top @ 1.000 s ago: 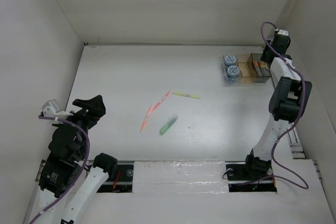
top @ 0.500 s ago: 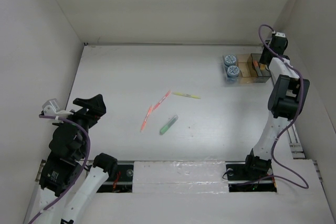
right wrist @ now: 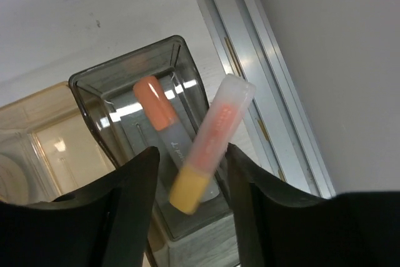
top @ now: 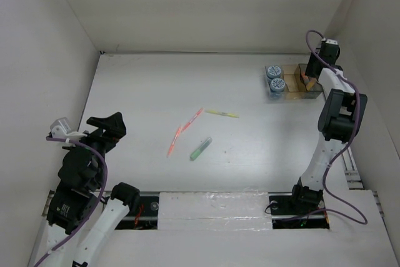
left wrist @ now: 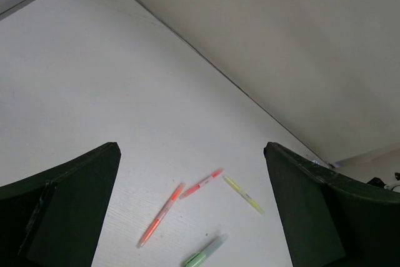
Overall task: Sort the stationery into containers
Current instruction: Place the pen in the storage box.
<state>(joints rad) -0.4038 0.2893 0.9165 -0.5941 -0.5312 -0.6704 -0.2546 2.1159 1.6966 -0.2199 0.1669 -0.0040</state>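
Right wrist: right gripper (right wrist: 190, 154) jaws parted above grey box (right wrist: 87, 92), marker (right wrist: 215, 132) loose, tilted between them, likely dropping beside pen (right wrist: 156, 110); left gripper (left wrist: 190, 148) open, empty

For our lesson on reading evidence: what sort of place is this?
Probably a robotics test cell: left arm and right arm bolted at the edge of a white table, plain walls boxing it in, markers laid out as props.
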